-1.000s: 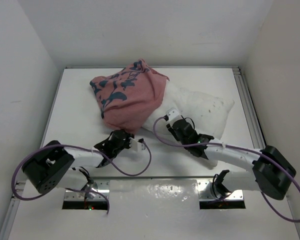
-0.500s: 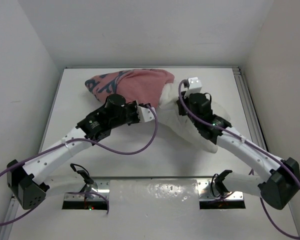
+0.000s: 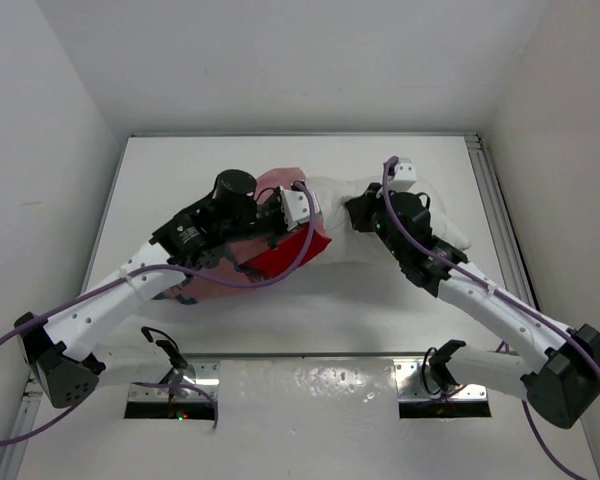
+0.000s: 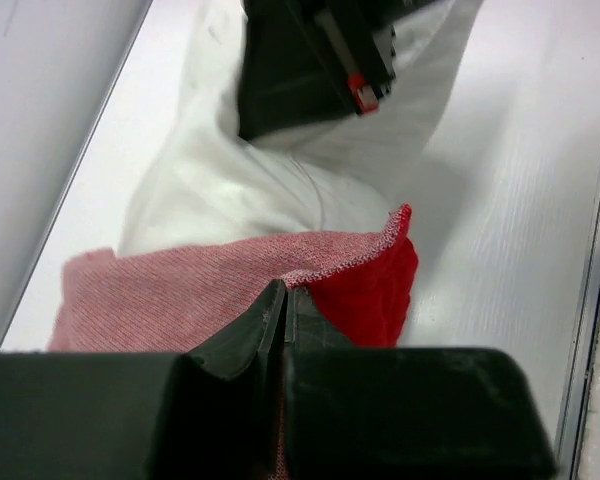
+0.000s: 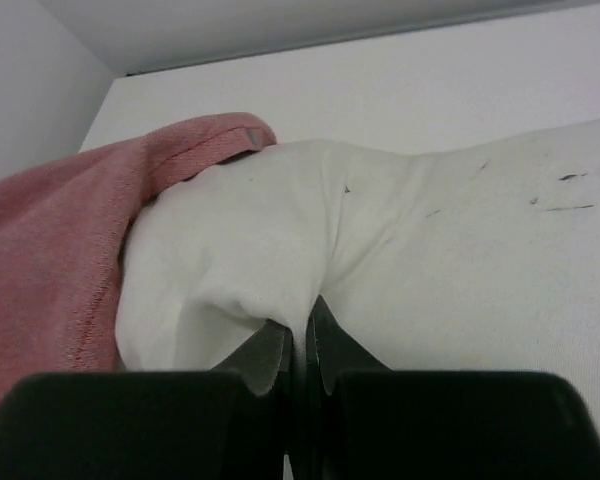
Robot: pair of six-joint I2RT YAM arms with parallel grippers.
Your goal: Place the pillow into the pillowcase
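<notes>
One pillow [image 5: 460, 260], one pillowcase [image 4: 160, 300] and one table [image 3: 390, 305]. Two arms, the left arm [image 3: 110, 300] and the right arm [image 3: 500, 310]. Two tools, the left tool [image 4: 280, 300] and the right tool [image 5: 300, 325], each with two fingers.

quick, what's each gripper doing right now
left gripper: closed, pinching the pillowcase edge
right gripper: closed, pinching a fold of the pillow

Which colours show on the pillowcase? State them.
The pillowcase is pale pinkish red with a bright red fold, clearest in the left wrist view.
</notes>
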